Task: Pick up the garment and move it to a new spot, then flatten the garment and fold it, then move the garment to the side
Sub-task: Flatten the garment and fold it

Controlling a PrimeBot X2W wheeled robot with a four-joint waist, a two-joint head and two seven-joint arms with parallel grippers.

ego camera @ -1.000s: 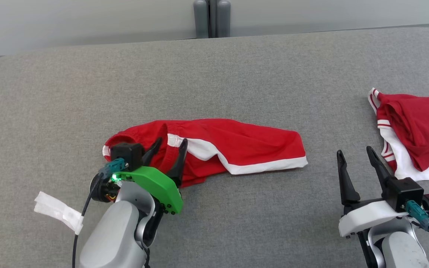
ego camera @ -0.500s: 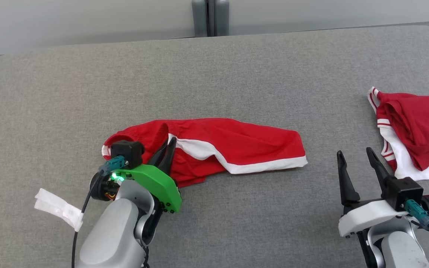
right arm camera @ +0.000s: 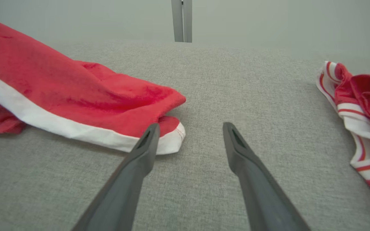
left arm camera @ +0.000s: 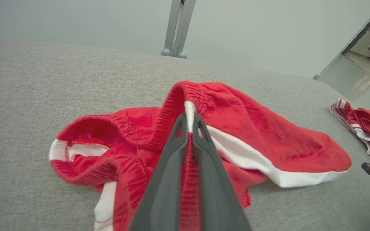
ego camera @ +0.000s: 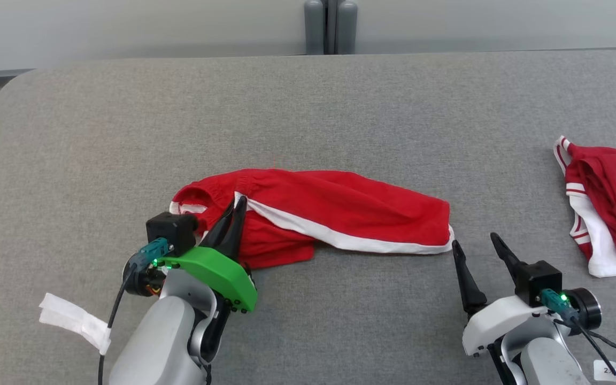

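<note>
We've got our left gripper (ego camera: 235, 207) pinched tight on the elastic waistband of the red garment (ego camera: 351, 214). The garment lies stretched across the middle of the frame on the grey table (ego camera: 308, 107), its white-trimmed hem reaching toward the lower right. Our right gripper (ego camera: 474, 239) sits at lower right, spread wide and holding nothing, one finger just beside that hem, and a second red-and-white garment (ego camera: 613, 208) lies bunched at the right edge.

Garment (ego camera: 351, 211) on table (ego camera: 308, 117); second garment (ego camera: 613, 208) rightward
</note>
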